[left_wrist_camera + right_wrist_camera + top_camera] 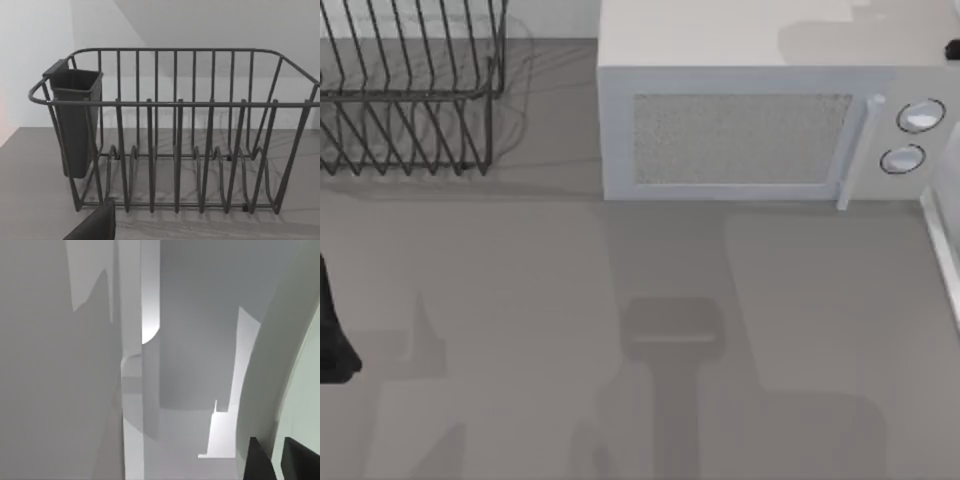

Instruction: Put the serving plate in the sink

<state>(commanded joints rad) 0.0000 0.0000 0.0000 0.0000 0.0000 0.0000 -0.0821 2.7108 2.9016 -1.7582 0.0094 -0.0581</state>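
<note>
Right wrist view: the right gripper (276,460) is clamped on the pale green plate's (305,405) rim over the white sink (220,437). Left arm (332,335) parked at table's left; jaw state unclear.

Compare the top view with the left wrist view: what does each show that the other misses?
Top view adds the microwave, the sink rim at the table's right edge, and my left arm at the left edge. Left wrist view adds the dark cup hung on the rack's end. Both share the wire dish rack and grey countertop.
</note>
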